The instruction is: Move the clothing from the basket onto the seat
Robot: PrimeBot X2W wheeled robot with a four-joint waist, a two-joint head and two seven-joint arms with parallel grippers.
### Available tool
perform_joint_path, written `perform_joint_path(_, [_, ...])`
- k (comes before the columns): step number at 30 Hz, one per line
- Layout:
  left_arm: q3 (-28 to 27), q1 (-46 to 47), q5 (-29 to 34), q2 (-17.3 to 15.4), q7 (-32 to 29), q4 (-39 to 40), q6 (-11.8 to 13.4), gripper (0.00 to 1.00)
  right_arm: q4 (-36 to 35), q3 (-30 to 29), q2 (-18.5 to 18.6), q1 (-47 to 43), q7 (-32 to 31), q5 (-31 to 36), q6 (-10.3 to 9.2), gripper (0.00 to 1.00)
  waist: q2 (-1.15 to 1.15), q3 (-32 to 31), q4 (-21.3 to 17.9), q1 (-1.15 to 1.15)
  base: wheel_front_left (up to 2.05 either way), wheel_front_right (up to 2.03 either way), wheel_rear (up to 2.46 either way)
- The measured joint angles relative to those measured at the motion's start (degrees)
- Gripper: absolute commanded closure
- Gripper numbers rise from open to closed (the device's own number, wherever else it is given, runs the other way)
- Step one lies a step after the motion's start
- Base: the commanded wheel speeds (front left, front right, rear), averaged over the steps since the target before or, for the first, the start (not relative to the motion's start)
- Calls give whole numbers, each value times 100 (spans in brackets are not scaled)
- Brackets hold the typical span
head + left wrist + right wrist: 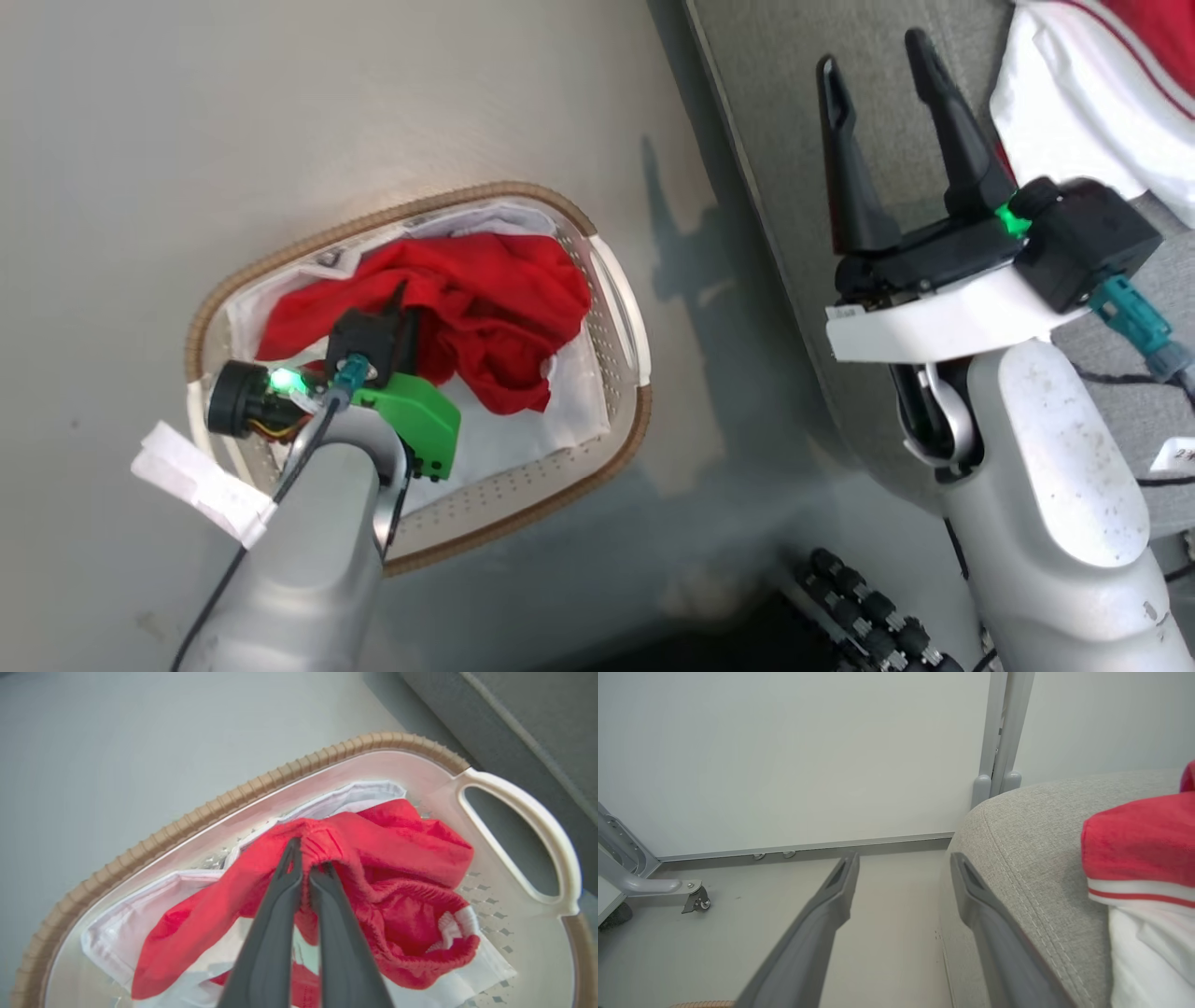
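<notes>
A crumpled red garment (pixel 476 308) (pixel 402 877) lies in the oval white basket (pixel 616 373) (pixel 514 812) with the brown woven rim, on top of a white liner (pixel 131 924). My left gripper (pixel 397 313) (pixel 308 861) reaches down into the basket and is shut on a fold of the red garment. My right gripper (pixel 873 65) (pixel 903 863) hangs open and empty above the edge of the grey seat (pixel 794 112) (pixel 1041 826). A red and white garment with stripe trim (pixel 1092 93) (pixel 1143 868) lies on the seat.
The basket stands on a pale floor (pixel 187 112) just left of the seat. A pale wall (pixel 784 756), a metal post (pixel 1004 732) and a caster foot (pixel 693 896) lie beyond the seat's end. Cables (pixel 1148 467) trail at the right.
</notes>
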State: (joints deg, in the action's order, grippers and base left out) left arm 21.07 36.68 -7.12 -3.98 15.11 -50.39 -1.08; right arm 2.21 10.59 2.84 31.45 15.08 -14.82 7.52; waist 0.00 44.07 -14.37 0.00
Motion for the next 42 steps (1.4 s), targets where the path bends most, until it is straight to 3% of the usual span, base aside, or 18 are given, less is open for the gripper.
perform_joint_path(23, [-225,-2020,-526,108,0,3110,-278,100,583,52,132,-1413,0,100,0,0,0,-2195,873,0,0,0,0])
perform_joint_path(42, [-370,-2426,-965,112,1,4647,-338,100,985,459,120,-2397,0,190,0,0,0,-3838,1161,-1,0,0,0])
